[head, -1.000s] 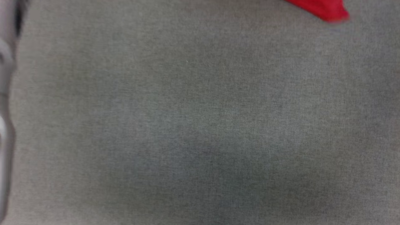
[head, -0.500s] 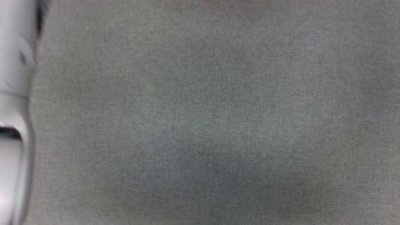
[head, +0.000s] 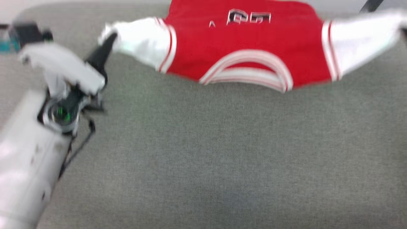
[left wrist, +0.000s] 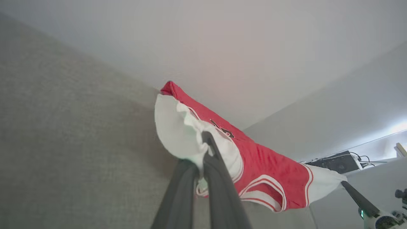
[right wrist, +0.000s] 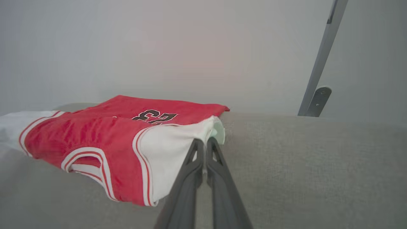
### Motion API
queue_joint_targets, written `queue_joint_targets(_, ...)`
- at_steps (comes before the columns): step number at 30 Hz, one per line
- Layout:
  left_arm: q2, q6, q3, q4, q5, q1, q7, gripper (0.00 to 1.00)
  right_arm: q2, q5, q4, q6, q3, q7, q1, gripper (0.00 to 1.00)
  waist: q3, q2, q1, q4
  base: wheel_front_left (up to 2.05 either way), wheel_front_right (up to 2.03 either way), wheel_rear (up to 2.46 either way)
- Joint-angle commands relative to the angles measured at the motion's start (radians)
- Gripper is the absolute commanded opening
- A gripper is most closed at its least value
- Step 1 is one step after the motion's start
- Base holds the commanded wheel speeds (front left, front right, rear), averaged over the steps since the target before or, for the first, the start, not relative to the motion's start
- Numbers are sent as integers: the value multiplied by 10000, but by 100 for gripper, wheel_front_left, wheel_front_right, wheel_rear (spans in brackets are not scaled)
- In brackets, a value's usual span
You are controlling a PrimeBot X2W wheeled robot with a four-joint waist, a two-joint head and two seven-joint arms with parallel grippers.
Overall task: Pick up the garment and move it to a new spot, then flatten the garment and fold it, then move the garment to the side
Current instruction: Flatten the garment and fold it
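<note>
Head view showed the limp, light shirt (head: 248, 47) slung between left end effector (head: 108, 42) and right end effector (right wrist: 203, 143), each clenched on a sleeve (head: 143, 38).

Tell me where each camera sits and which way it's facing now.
Head view: on the head, facing down at the garment and grey surface; left forearm, left fingers show.
Left wrist view: on that wrist, facing along the left fingers, shut on a white sleeve.
Right wrist view: likewise, right fingers shut on the other sleeve.
Shared: the garment.
</note>
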Motion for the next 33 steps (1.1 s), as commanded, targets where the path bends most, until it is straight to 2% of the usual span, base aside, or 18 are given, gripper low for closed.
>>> queue_joint_targets(1,172,-45,0,-349,-158,629,49,0,-188,166,-517,-9,-257,226,815,0,-802,0,0,-7,0,0,0)
queue_joint_targets(5,873,73,67,-1775,-516,2585,-101,0,-308,277,-2177,-9,-1006,1012,3078,0,-1323,0,0,-123,0,0,0)
queue_joint_targets(9,1679,605,305,-3645,-882,4662,-519,0,-77,79,-3729,-9,-2039,1920,5056,0,-1655,0,0,-251,0,0,0)
queue_joint_targets(17,2969,1843,776,-7030,-1182,7924,-1660,0,970,-560,-6486,-9,-4088,3803,7948,0,-1713,0,0,-250,0,0,0)
queue_joint_targets(23,3586,2411,1062,-8575,-1227,9219,-2159,0,1734,-757,-7864,-9,-4805,4805,9049,0,-1531,0,0,-139,0,0,0)
queue_joint_targets(27,3633,2754,864,-8771,-891,9314,-2190,0,1840,-1126,-8092,-11,-4889,5179,9202,0,-1344,0,0,-91,0,0,0)
queue_joint_targets(33,2681,2695,115,-7588,-479,8541,-1911,0,1523,-1653,-6930,-9,-3846,5326,8592,0,-1032,0,0,-182,0,0,0)
